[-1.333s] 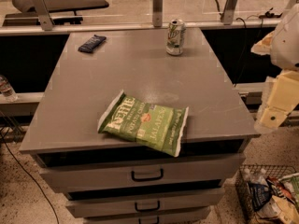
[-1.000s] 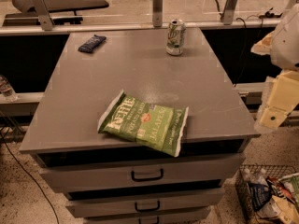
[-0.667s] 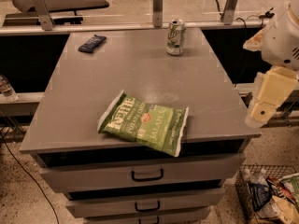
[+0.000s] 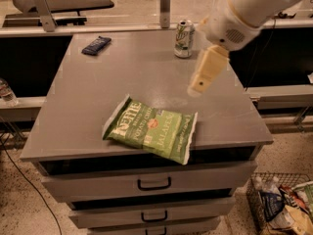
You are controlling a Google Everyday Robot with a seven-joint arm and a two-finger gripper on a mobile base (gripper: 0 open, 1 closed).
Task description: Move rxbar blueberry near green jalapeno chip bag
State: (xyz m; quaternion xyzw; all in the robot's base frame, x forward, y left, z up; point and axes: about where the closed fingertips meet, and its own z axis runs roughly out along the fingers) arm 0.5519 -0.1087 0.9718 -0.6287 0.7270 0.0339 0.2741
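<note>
The rxbar blueberry (image 4: 96,45), a small dark navy wrapper, lies flat at the far left corner of the grey cabinet top (image 4: 88,102). The green jalapeno chip bag (image 4: 151,129), crinkled green with white edges and white lettering, lies near the front edge, a little left of the middle. My gripper (image 4: 197,86), cream coloured on a white arm that comes in from the upper right, hangs above the right part of the top. It is right of and beyond the chip bag and far from the bar. It holds nothing that I can see.
A green-and-white soda can (image 4: 184,38) stands at the far edge, just left of my arm. Drawers with black handles (image 4: 154,184) are below the top. A wire basket of packets (image 4: 286,204) stands on the floor at the right. A bottle (image 4: 6,92) is at the left.
My arm has swung left from beyond the cabinet's right edge to above the right part of the top. The bar, the bag and the can have not moved.
</note>
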